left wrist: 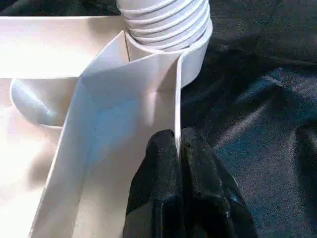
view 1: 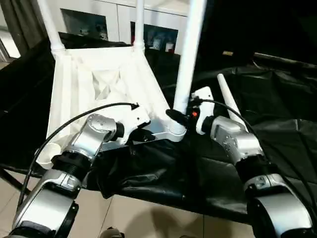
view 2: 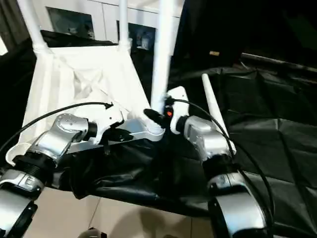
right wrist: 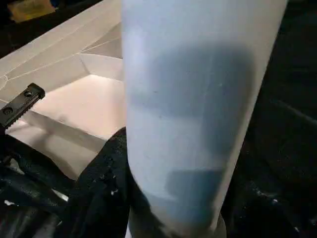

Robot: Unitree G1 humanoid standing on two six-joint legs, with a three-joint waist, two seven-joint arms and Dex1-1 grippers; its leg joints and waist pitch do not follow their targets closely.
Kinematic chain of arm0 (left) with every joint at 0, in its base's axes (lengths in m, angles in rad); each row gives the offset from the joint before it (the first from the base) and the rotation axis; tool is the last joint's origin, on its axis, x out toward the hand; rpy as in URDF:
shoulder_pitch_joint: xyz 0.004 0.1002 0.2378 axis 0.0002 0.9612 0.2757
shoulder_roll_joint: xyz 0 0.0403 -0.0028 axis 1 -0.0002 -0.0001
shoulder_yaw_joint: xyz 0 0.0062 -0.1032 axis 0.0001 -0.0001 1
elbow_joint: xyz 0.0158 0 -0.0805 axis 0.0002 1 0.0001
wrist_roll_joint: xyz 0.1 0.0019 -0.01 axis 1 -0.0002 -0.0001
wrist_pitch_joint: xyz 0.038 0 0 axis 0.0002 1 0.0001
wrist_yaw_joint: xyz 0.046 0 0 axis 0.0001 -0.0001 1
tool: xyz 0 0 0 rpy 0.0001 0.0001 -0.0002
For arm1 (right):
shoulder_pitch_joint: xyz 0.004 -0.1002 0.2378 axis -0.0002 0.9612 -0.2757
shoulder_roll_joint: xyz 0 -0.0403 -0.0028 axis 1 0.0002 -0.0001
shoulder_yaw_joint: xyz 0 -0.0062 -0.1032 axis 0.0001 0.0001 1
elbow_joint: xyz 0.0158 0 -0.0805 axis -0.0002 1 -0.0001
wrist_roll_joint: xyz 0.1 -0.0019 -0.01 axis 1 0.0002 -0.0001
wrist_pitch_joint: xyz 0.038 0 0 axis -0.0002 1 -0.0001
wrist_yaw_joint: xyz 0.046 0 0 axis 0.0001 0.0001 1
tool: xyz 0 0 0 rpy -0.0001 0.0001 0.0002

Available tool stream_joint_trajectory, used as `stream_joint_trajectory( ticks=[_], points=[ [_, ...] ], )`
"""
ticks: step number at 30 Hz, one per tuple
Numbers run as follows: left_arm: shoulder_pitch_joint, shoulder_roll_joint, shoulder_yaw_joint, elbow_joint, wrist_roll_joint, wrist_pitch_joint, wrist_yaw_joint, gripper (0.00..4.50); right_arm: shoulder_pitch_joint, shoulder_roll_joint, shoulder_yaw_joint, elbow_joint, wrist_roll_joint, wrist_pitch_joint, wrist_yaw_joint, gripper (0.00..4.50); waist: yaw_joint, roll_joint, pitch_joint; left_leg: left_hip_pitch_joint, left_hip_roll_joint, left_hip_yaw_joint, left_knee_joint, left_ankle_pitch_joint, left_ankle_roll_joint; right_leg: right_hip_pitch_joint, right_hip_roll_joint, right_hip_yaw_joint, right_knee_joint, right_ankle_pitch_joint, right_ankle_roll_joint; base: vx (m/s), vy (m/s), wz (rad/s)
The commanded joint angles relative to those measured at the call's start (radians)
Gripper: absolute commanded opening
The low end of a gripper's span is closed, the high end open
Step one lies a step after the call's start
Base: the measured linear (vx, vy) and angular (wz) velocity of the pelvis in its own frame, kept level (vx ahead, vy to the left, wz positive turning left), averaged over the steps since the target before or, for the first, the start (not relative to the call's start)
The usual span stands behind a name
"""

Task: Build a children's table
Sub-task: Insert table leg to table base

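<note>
The children's table top [view 1: 99, 84] lies upside down on a black-covered surface, its ribbed underside facing up. Two legs stand in the far corner sockets [view 1: 49, 25] [view 1: 139, 25]. A third leg [view 1: 190, 49] stands upright in the near right socket [view 1: 176, 131], and my right gripper [view 1: 179, 118] is shut on it just above the socket; one black finger [right wrist: 106, 193] presses its side. My left gripper [left wrist: 177, 144] is shut on the thin rim wall of the top [left wrist: 177, 99], right beside that socket. One loose leg [view 1: 228, 99] lies on the cloth to the right.
Black cloth [view 1: 277, 124] covers the work surface, with creased folds hanging over its near edge. A white cabinet with glass doors [view 1: 99, 20] stands behind the table top. Light floor tiles [view 1: 133, 218] show below the near edge.
</note>
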Motion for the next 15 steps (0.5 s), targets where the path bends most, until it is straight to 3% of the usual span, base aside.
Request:
stream_joint_trajectory(
  ticks=[1,7,15],
  points=[
    [0.021,-0.007,0.006,-0.01,-0.04,0.005,-0.029,0.0,-0.001,-0.003,0.015,0.045,-0.032,0.017,-0.005,1.9,0.007,-0.002,-0.062,0.013,0.027,-0.004,-0.062,-0.07,0.024,0.042,-0.101,0.035,-0.067,0.075,-0.224,0.0,0.0,0.0],
    [0.024,0.0,0.002,-0.021,-0.031,0.025,-0.051,0.0,-0.022,-0.001,-0.034,0.103,0.009,0.041,0.025,1.9,0.005,-0.003,-0.064,0.016,0.029,-0.004,-0.061,-0.061,0.026,0.042,-0.099,0.035,-0.063,0.113,-0.238,0.0,0.0,0.0],
    [0.011,-0.001,0.006,-0.004,-0.022,0.03,-0.044,0.0,0.05,0.006,-0.151,0.116,0.111,0.03,0.038,1.9,0.013,0.002,-0.063,0.016,0.03,-0.003,-0.062,-0.075,0.028,0.042,-0.102,0.037,-0.064,0.122,-0.246,0.0,0.0,0.0]
  ],
)
